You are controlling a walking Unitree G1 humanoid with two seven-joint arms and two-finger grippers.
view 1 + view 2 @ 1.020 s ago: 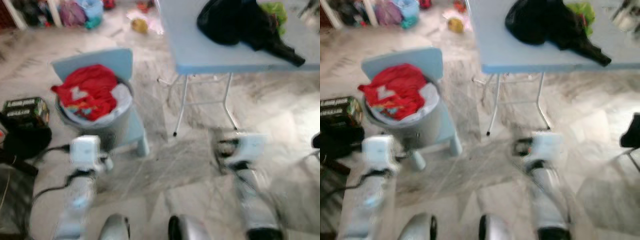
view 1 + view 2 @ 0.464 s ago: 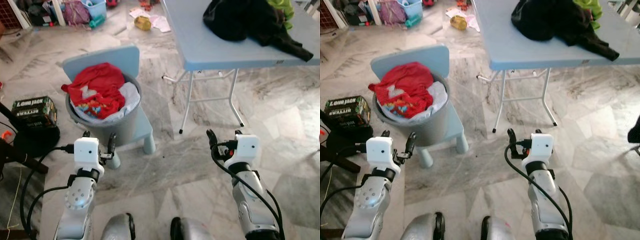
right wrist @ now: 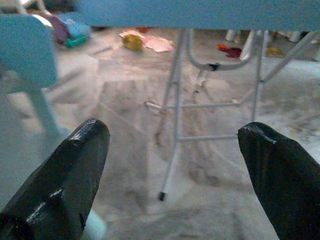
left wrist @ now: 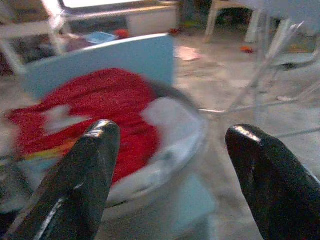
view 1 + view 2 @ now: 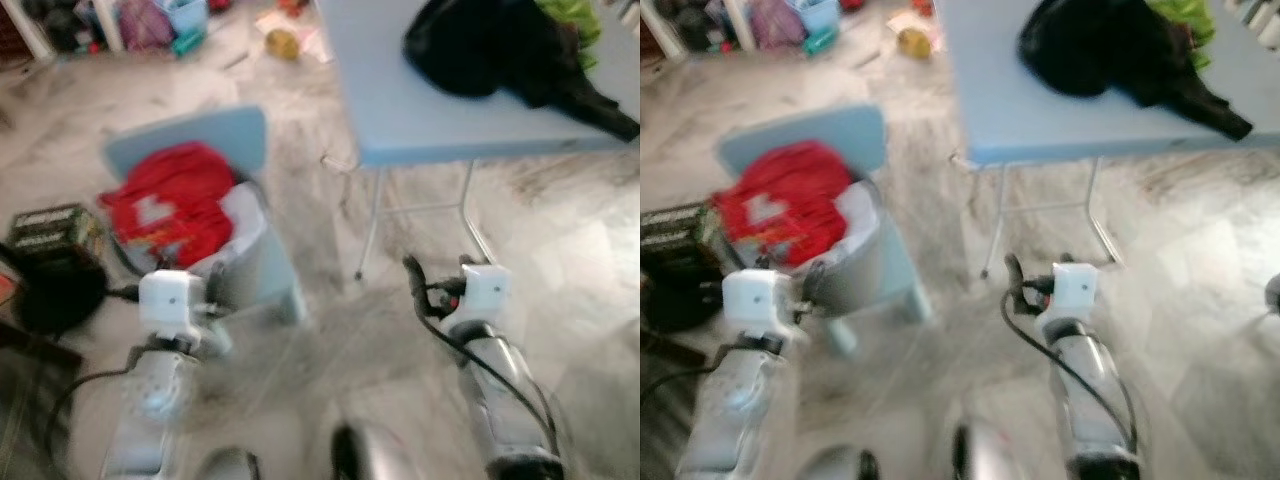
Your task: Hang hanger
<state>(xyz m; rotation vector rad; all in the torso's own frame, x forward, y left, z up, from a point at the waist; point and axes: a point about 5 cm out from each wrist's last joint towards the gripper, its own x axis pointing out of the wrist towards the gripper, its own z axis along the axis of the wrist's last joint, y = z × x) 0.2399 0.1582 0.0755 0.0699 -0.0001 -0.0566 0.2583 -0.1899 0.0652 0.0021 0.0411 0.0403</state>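
A red garment (image 5: 170, 200) lies heaped on white cloth in a grey basket (image 4: 175, 165), which stands on a small light blue chair (image 5: 200, 135). My left gripper (image 4: 172, 140) is open and empty, held low just in front of the basket. A black garment (image 5: 490, 50) lies on the light blue folding table (image 5: 400, 110), with something green (image 5: 575, 20) behind it. My right gripper (image 5: 437, 268) is open and empty, low over the floor, and faces the table's white legs (image 3: 175, 115). The eye views are blurred.
A dark box (image 5: 45, 230) and a black object (image 5: 55, 295) sit on the floor at my left. Toys and clutter (image 5: 150, 20) and a yellow object (image 5: 283, 42) lie at the far end. Marble floor (image 5: 330, 330) spreads between chair and table.
The whole picture has shifted a little and gone blurred, so the camera is moving. Both arms have moved a little, with the grippers open.
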